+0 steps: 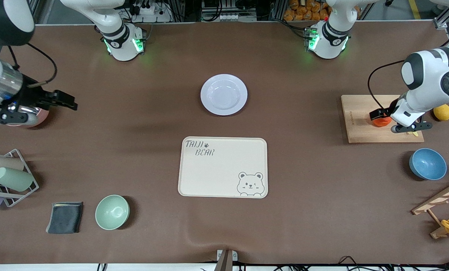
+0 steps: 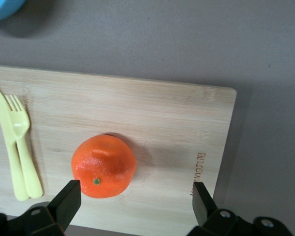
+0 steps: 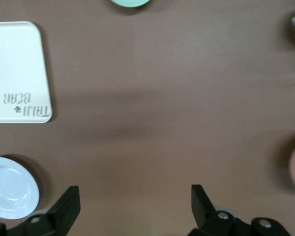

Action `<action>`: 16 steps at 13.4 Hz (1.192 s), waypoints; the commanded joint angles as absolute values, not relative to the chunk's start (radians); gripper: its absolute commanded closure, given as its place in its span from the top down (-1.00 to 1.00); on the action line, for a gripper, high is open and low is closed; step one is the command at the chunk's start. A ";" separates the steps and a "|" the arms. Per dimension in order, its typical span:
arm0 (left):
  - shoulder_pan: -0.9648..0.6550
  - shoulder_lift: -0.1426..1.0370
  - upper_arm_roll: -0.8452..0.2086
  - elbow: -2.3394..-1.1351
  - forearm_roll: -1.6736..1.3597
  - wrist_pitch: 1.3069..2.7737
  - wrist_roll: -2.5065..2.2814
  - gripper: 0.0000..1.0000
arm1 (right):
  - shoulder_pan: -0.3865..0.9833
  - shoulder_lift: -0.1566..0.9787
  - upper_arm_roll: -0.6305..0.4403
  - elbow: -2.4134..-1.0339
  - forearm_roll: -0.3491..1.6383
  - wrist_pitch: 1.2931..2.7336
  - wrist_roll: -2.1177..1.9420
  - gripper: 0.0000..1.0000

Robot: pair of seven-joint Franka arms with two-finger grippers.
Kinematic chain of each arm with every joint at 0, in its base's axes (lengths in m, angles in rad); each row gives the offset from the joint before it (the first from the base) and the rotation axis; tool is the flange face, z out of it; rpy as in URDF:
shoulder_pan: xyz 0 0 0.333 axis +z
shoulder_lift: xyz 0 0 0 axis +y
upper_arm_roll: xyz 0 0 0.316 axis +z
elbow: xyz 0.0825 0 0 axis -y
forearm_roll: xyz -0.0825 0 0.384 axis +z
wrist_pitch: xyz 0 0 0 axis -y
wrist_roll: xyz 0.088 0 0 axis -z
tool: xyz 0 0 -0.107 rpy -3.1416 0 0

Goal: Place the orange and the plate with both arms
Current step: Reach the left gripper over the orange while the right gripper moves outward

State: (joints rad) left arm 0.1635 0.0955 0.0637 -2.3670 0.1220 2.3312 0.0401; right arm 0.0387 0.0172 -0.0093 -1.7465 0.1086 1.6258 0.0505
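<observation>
The orange (image 1: 381, 121) lies on a wooden board (image 1: 359, 124) at the left arm's end of the table. In the left wrist view the orange (image 2: 103, 166) sits just ahead of one fingertip (image 2: 69, 199). My left gripper (image 2: 136, 204) is open and empty, over the board beside the orange (image 1: 395, 121). The pale plate (image 1: 224, 94) stands mid-table, farther from the front camera than the beige bear tray (image 1: 223, 166). My right gripper (image 1: 64, 99) is open and empty, up over the right arm's end of the table (image 3: 135, 206); its view shows the plate (image 3: 10, 188).
A yellow fork and knife (image 2: 17, 142) lie on the board. A lemon (image 1: 442, 112) and a blue bowl (image 1: 427, 164) are near the board. A green bowl (image 1: 112, 212), grey cloth (image 1: 64, 217), cup rack (image 1: 8, 177), pink bowl (image 1: 40, 117) and wooden rack (image 1: 440, 205) stand around the edges.
</observation>
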 commanded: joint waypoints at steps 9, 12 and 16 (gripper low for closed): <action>0.215 0.195 0.057 -2.370 0.146 2.460 0.048 1.00 | 0.045 0.095 -0.014 -1.746 0.305 1.640 0.064 1.00; 0.219 0.210 0.058 -2.372 0.147 2.471 0.061 1.00 | 0.064 0.094 -0.012 -1.743 0.322 1.643 0.064 1.00; 0.242 0.245 0.057 -2.370 0.175 2.508 0.064 1.00 | 0.084 0.091 -0.012 -1.741 0.341 1.643 0.064 1.00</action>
State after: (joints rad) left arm 0.2216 0.2187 0.0636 -2.3675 0.1501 2.4708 0.0449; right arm 0.0771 0.1022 -0.0097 -1.7449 0.3210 1.6488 0.0521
